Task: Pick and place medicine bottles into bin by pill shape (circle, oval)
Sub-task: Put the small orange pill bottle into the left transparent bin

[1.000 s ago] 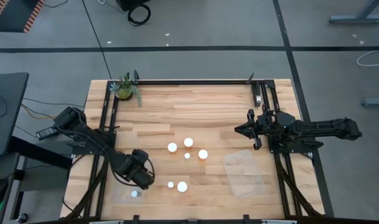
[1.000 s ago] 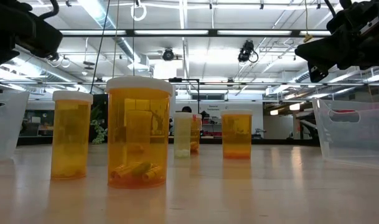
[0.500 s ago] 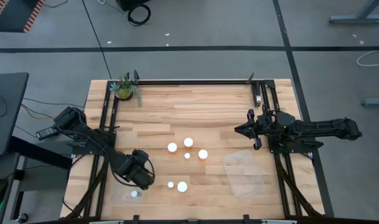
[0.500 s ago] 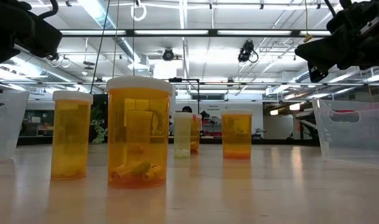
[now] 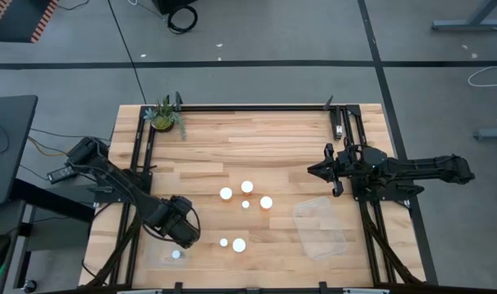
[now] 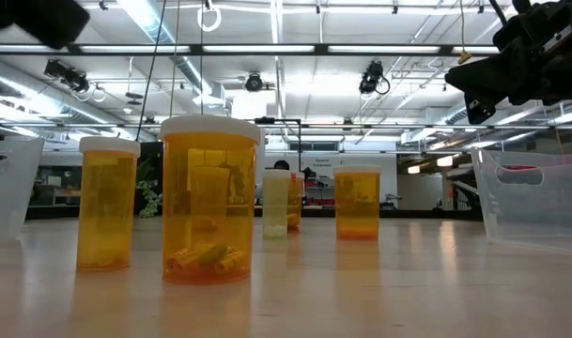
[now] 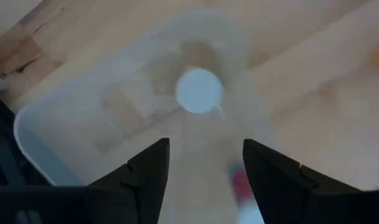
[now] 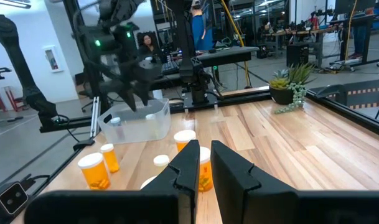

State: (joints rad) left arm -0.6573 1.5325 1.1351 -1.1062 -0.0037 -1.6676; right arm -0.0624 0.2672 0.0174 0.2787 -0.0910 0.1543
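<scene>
Several medicine bottles with white caps stand on the wooden table (image 5: 232, 147), among them one at mid-table (image 5: 247, 187) and one nearer the front (image 5: 239, 244). In the low view their orange bodies show (image 6: 210, 197). One more bottle (image 7: 200, 91) stands inside the clear left bin (image 5: 160, 257). My left gripper (image 7: 205, 158) hangs open above that bin, pointing down, with nothing between its fingers. My right gripper (image 5: 316, 171) waits shut and level at the table's right side, touching nothing.
A second clear bin (image 5: 320, 227) lies at the front right. A green potted plant (image 5: 164, 117) stands at the far left corner. A black frame rail (image 5: 256, 107) runs along the far edge and down both sides. Bare wood lies beyond the bottles.
My left gripper has gone up from the left bin; in the low view its arm has risen almost out of the picture. The bottle in the bin has stayed where it was.
</scene>
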